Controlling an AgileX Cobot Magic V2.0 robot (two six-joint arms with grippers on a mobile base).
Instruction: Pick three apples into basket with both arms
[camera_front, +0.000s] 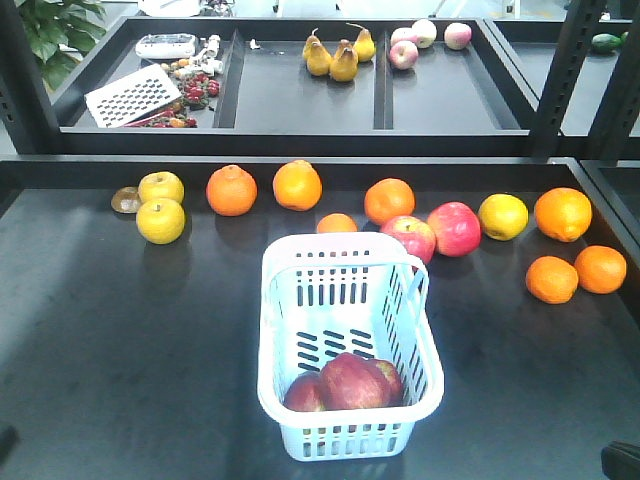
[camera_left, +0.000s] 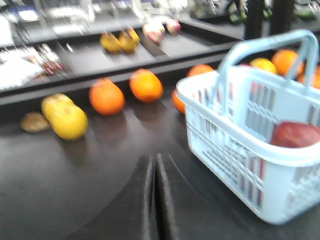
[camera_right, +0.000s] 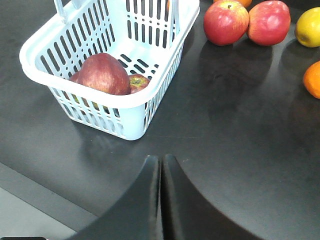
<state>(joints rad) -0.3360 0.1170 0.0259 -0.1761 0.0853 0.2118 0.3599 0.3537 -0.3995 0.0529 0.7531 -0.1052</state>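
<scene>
- Basket stands mid-counter and holds three dark apples bunched at its near end, touching one another.
- My left jaws are pressed together with nothing between them, poised above the bare counter beside the basket.
- My right jaws are likewise clenched on nothing, well off to the right of the basket.
- Oranges, yellow fruit and two brighter red apples line the counter's far edge; a shelf beyond carries pears.

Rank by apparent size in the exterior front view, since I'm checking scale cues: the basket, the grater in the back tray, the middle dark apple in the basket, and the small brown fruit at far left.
1. basket
2. grater, though farther back
3. apple
4. brown fruit
</scene>
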